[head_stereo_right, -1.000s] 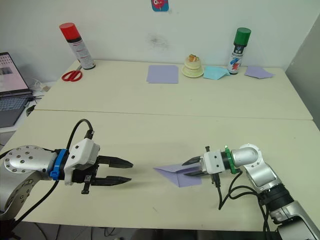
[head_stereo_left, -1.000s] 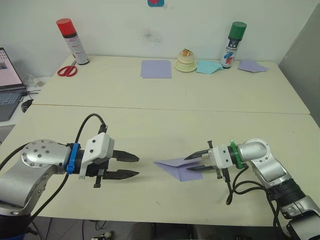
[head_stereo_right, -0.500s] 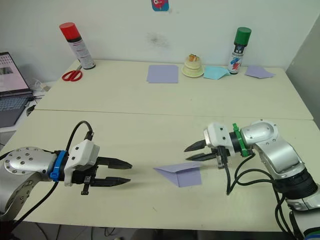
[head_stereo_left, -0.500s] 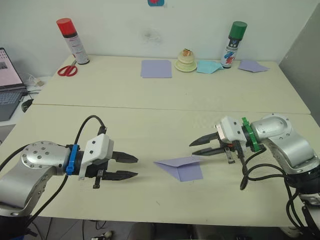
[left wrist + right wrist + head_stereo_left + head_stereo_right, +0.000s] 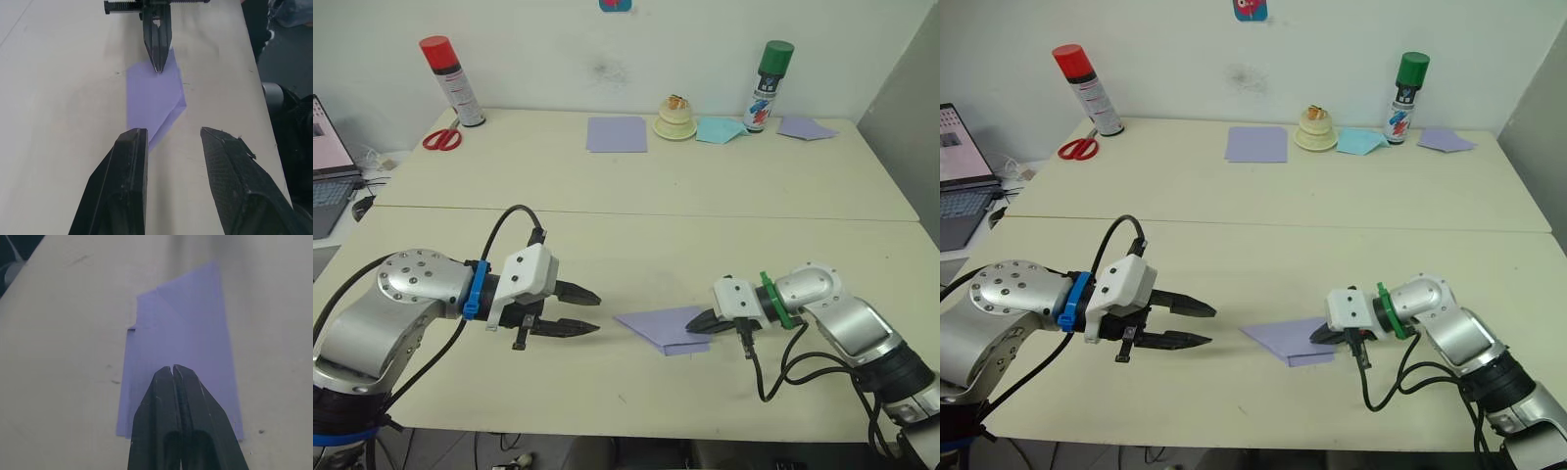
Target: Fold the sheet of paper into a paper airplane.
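On the near part of the cream table (image 5: 607, 392), between the two grippers, the sheet of paper (image 5: 664, 325) lies flat, partly folded into a tapered shape. Its long axis runs across the table from side to side, with the narrow pointed end toward the robot's left and the broad square end toward the right. It is plain lavender, with a diagonal folded edge leading to the point and a visible crease across its upper face. The right gripper (image 5: 699, 323) comes in low from the right, its forearm bent at the elbow and lying close over the table; its two black fingers are pressed together with no gap, their joined tip resting on the broad end of the sheet, pressing down on it rather than pinching it. The left gripper (image 5: 591, 312) reaches in from the left with the arm roughly level, fingers pointing at the sheet's tip; its fingers stand apart with a clear gap and hold nothing, stopping just short of the paper. Farther back, on the second table, lie red scissors (image 5: 440, 139) beside a red-capped spray can (image 5: 451, 80), another lavender sheet (image 5: 616, 133), a small cream-coloured round object (image 5: 675, 120), a pale blue paper piece (image 5: 719, 130), a green-capped spray can (image 5: 768, 85) and one more lavender piece (image 5: 805, 127).
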{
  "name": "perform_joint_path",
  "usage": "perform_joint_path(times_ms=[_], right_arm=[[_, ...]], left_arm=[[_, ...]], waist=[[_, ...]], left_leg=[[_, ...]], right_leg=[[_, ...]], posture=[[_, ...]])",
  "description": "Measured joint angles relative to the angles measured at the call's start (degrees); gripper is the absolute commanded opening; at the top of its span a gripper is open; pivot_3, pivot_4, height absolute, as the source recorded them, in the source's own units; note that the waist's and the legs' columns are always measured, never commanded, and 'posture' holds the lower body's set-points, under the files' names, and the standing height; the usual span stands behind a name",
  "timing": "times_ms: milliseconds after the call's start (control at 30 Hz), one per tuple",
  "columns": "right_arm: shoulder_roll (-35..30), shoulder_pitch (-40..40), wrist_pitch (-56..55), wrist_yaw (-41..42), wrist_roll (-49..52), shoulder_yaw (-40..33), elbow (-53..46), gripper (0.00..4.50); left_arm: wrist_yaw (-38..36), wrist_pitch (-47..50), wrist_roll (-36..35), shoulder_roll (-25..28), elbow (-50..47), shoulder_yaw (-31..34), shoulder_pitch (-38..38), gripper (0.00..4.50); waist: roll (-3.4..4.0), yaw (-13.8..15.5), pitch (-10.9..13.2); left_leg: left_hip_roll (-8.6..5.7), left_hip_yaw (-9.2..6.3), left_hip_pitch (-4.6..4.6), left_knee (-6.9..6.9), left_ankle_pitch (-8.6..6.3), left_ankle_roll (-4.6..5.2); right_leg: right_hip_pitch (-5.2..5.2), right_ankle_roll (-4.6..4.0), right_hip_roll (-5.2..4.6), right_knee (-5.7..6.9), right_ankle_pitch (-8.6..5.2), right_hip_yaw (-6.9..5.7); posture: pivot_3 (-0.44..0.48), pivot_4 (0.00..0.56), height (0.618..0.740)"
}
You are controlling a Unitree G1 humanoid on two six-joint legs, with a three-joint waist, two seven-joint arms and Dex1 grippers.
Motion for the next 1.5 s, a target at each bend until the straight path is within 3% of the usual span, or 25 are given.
perform_joint_path(times_ms=[133,267,367,400,733,867,1167,1500], right_arm=[[0.7,0.1,-0.3,-0.7,-1.6,0.2,1.1,0.02],[1.5,0.1,-0.2,-1.5,-2.6,0.2,1.1,0.00],[1.7,0.4,0.3,-1.6,-2.9,0.3,1.1,0.00],[1.8,0.5,0.3,-1.6,-2.9,0.3,1.1,0.00],[2.0,1.0,1.7,-2.0,-3.0,0.2,0.0,0.00],[1.8,1.7,2.0,-2.5,-2.9,0.0,-0.7,0.00],[1.1,2.6,3.4,-2.9,-3.0,0.0,-2.8,0.00],[2.1,3.8,1.0,-3.9,-1.5,-1.2,-3.9,0.00]], left_arm=[[0.1,-2.6,2.2,-0.9,1.2,-1.4,1.0,2.00],[0.8,-3.4,2.6,-3.2,2.4,-2.1,1.0,1.12],[1.6,-3.5,2.9,-5.6,4.5,-3.3,0.2,0.14],[1.8,-3.5,3.3,-6.5,5.2,-4.1,-0.2,0.03],[9.1,-8.5,14.4,-21.9,18.0,-16.1,-8.5,0.03],[10.5,-10.2,17.6,-25.3,21.9,-19.6,-9.6,0.03],[12.2,-13.9,22.3,-27.4,25.4,-21.8,-9.6,0.03],[11.0,-14.5,22.3,-25.4,24.8,-21.5,-8.6,0.03]], waist=[[0.00,0.2,0.0],[0.00,0.2,0.0],[0.00,0.2,0.0],[0.00,0.2,0.0],[-0.02,0.3,0.0],[-0.02,0.2,0.0],[-0.01,0.2,0.0],[0.00,0.2,0.0]], left_leg=[[-0.04,-0.01,-0.02,0.01,0.00,0.00],[-0.06,-0.04,-0.03,0.01,0.00,0.00],[-0.06,-0.04,-0.02,0.03,0.00,0.00],[-0.06,-0.03,-0.01,0.03,0.00,0.00],[-0.09,-0.07,-0.03,0.09,0.00,-0.01],[-0.07,-0.10,-0.01,0.09,0.01,-0.01],[-0.08,-0.16,-0.01,0.10,0.01,-0.01],[-0.07,-0.17,0.02,0.10,0.01,-0.01]], right_leg=[[0.01,0.00,0.02,-0.02,0.00,0.00],[0.01,0.00,0.02,-0.04,0.00,0.02],[0.02,0.00,0.01,-0.02,0.00,0.00],[0.03,0.00,0.02,-0.01,0.00,0.00],[0.04,0.00,0.01,-0.01,0.00,0.00],[0.02,0.00,-0.01,0.00,0.00,0.04],[0.02,0.01,-0.03,0.04,0.00,0.04],[0.04,0.01,-0.04,0.08,0.00,0.03]], posture=[[0.000,0.150,0.740],[0.000,0.150,0.740],[0.000,0.150,0.740],[0.000,0.150,0.740],[0.000,0.150,0.740],[0.000,0.150,0.740],[0.000,0.150,0.740],[0.000,0.150,0.740]])
